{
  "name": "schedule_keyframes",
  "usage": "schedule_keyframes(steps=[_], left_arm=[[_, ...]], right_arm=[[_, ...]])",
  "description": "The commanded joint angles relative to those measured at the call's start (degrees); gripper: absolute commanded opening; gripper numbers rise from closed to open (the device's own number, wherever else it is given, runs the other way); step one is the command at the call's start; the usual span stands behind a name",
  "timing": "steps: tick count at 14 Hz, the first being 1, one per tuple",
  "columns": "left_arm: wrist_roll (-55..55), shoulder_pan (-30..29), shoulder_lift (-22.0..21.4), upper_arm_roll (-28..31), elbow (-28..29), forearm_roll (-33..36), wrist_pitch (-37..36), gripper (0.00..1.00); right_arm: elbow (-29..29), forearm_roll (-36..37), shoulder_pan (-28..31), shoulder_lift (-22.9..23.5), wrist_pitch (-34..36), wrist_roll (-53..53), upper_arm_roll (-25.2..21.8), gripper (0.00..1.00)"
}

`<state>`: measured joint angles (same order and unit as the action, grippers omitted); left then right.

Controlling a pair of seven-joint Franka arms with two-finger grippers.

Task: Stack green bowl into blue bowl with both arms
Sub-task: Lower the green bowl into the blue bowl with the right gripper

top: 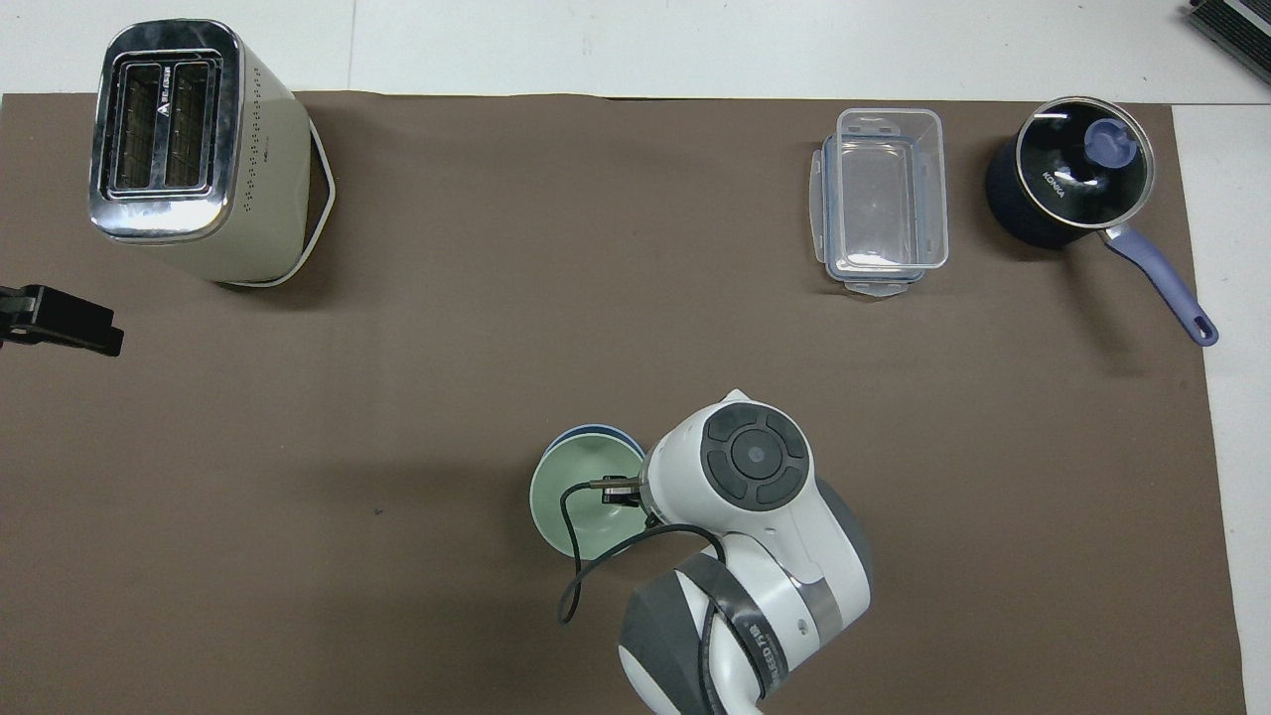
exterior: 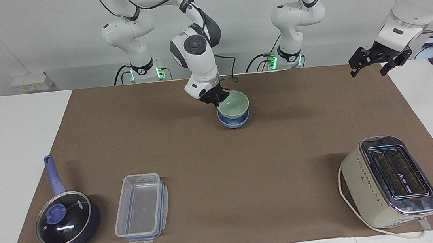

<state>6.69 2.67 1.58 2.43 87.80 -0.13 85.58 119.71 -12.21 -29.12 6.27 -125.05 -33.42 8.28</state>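
The green bowl hangs slightly tilted right over the blue bowl, its base down at the blue bowl's rim. I cannot tell whether it rests in it. My right gripper is shut on the green bowl's rim, on the side toward the right arm's end of the table. In the overhead view the green bowl covers all but a thin arc of the blue bowl, and the white wrist hides most of the right gripper. My left gripper waits open in the air over the mat's edge at the left arm's end, holding nothing.
A cream toaster stands far from the robots at the left arm's end. A clear plastic container and a dark lidded saucepan with a blue handle sit far from the robots toward the right arm's end. A brown mat covers the table.
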Motion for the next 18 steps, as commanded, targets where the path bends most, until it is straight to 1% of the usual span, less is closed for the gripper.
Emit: schedule_keyframes(steps=[1,5,9,10,11,13,14,15,16,18], left_arm=[[-0.7,0.2,-0.3,0.1,-0.4,0.9,-1.1,1.00],[-0.7,0.3,-0.3,0.1,-0.4,0.9,-1.1,1.00],[-0.7,0.2,-0.3,0.1,-0.4,0.9,-1.1,1.00],[-0.7,0.2,-0.3,0.1,-0.4,0.9,-1.1,1.00],[-0.7,0.3,-0.3,0.1,-0.4,0.9,-1.1,1.00],[-0.7,0.2,-0.3,0.1,-0.4,0.9,-1.1,1.00],[-0.7,0.2,-0.3,0.1,-0.4,0.9,-1.1,1.00],[-0.7,0.2,-0.3,0.1,-0.4,0.9,-1.1,1.00],[-0.7,0.2,-0.3,0.1,-0.4,0.9,-1.1,1.00],[-0.7,0.2,-0.3,0.1,-0.4,0.9,-1.1,1.00]], right_arm=[[1.3,-1.1,-0.1,0.4,-3.6,-1.3,0.0,0.00],[2.4,-1.1,-0.6,2.0,-8.4,-1.3,0.0,0.00],[2.5,-1.2,-0.9,2.2,-8.4,-1.1,-0.1,0.00],[2.5,-1.2,-0.9,2.1,-8.3,-1.1,0.0,0.05],[2.4,-1.1,-1.0,2.1,-8.0,-1.2,0.0,0.14],[2.1,-1.1,-1.0,1.6,-7.5,-1.2,-0.1,0.36],[1.9,-1.1,-0.9,1.2,-6.8,-1.2,-0.1,0.44],[1.7,-1.1,-0.8,0.6,-5.7,-1.2,-0.2,0.56],[1.4,-1.1,-0.4,-0.3,-4.7,-1.2,-0.2,0.61],[0.4,-1.1,0.8,-2.8,-1.3,-1.1,-0.5,0.69]])
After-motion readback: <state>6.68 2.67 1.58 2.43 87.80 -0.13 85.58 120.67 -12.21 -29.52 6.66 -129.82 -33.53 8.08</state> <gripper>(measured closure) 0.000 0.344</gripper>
